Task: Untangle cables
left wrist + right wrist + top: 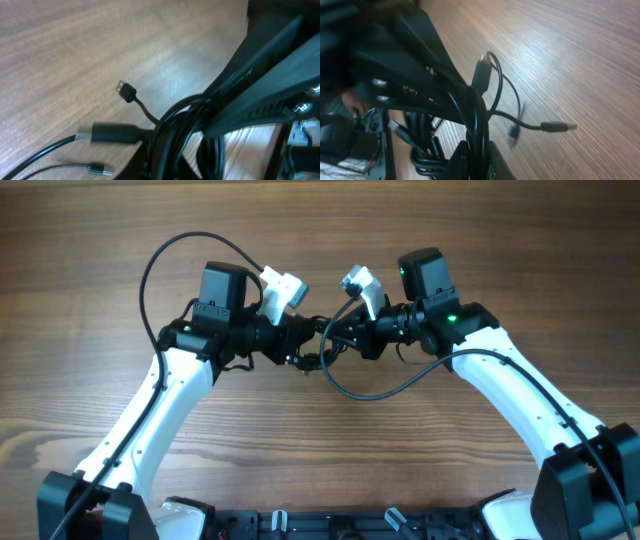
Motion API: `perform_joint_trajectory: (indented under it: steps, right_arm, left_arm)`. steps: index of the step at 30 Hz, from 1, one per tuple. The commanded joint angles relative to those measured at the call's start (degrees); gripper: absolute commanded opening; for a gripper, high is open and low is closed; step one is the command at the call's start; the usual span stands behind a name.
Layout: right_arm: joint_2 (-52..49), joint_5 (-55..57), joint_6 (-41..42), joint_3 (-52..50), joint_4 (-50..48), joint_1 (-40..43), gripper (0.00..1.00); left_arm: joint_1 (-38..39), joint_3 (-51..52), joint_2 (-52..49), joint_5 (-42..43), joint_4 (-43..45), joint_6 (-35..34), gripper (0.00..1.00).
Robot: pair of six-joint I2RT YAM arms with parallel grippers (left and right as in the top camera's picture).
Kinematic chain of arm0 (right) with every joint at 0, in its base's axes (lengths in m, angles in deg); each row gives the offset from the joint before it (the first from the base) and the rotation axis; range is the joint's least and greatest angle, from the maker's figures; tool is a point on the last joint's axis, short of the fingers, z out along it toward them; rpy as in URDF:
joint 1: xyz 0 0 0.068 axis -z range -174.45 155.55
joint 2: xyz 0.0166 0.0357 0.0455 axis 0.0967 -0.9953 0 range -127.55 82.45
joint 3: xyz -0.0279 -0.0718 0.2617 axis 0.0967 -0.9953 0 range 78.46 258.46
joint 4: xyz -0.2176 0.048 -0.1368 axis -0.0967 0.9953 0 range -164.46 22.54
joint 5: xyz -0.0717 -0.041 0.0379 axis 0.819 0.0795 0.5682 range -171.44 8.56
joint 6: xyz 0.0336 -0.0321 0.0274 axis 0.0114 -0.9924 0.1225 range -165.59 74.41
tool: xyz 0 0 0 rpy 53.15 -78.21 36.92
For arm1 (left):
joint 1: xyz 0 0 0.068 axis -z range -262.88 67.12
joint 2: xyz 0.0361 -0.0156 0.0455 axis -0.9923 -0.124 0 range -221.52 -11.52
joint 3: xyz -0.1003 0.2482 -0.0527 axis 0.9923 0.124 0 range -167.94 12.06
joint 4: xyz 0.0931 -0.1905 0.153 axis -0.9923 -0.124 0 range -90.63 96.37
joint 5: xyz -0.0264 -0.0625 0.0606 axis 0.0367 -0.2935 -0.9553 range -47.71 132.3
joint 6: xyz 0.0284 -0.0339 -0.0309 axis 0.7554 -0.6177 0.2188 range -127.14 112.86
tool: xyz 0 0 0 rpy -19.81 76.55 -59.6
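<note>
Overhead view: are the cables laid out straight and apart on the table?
No, the cables form one small dark clump between the left gripper and the right gripper, close together above the table.

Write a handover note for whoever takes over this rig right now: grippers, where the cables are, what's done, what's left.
Right gripper: shut on the cables.
Left gripper: at the same bundle, facing the right one; I cannot tell whether it is clamped.
Cables: bunched between the two grippers over mid-table, with a USB plug and other ends sticking out loose.
Done: both grippers are at the bundle.
Left: the cords are not yet separated, so all the untangling.
</note>
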Motion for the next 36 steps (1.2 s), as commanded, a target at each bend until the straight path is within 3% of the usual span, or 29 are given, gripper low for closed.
perform_joint_trajectory:
  steps: [1, 2, 4, 6, 7, 10, 14, 19, 22, 23, 25, 27, 36]
  right_arm:
    - [0.3, 9.5, 11.9, -0.4, -0.1, -0.3, 0.05]
    - [0.3, 10.5, 13.8, -0.4, -0.4, -0.3, 0.05]
    - [0.3, 10.5, 15.6, -0.4, -1.5, -0.3, 0.05]
    - [0.3, 10.5, 16.9, -0.4, -2.4, -0.3, 0.05]
    - [0.3, 10.4, 17.8, -0.4, -2.7, -0.3, 0.05]
    - [0.3, 10.4, 20.5, -0.4, -3.3, -0.3, 0.04]
    - [0.3, 4.5, 20.6, -0.4, -3.5, -0.3, 0.05]
    - [0.3, 0.5, 20.6, -0.4, -4.9, -0.3, 0.05]
    - [0.3, -0.2, 20.3, -0.4, -5.9, -0.3, 0.05]
    - [0.3, -0.2, 20.3, -0.4, -5.9, -0.3, 0.05]
    - [0.3, -0.2, 20.2, -0.4, -6.0, -0.3, 0.04]
    - [0.3, -0.2, 20.3, -0.4, -6.4, -0.3, 0.05]
    - [0.3, -0.1, 20.9, -0.4, -8.7, -0.3, 0.05]
  left_arm:
    - [-0.7, -0.5, 0.3, 1.1, 2.7, -6.3, 0.23]
    - [-1.1, -0.5, 0.4, 1.0, 2.7, -7.6, 0.29]
    - [-2.6, -0.5, 0.7, 0.9, 2.5, -11.9, 0.65]
    - [-4.0, -0.5, 1.0, 0.9, 2.4, -17.6, 0.81]
    - [-4.6, -0.5, 1.2, 0.9, 2.4, -20.0, 0.96]
    - [-6.1, -0.5, 2.0, 0.9, 1.9, -24.2, 1.00]
    - [-6.6, -0.5, 2.1, -1.2, 0.2, -21.8, 1.00]
    - [-6.1, -0.4, 1.5, -2.1, -0.2, -21.6, 0.85]
    - [-4.9, -0.4, 0.0, -0.3, -1.8, -14.9, 0.71]
    - [-4.6, -0.4, -0.3, -0.3, -2.2, -13.5, 0.63]
    - [-4.3, -0.4, -1.1, -0.4, -2.5, -11.2, 0.30]
    - [-4.4, -0.4, -1.4, -0.8, -2.5, -11.2, 0.04]
    - [-5.0, -0.4, -1.4, -6.0, -2.0, -11.3, 0.04]
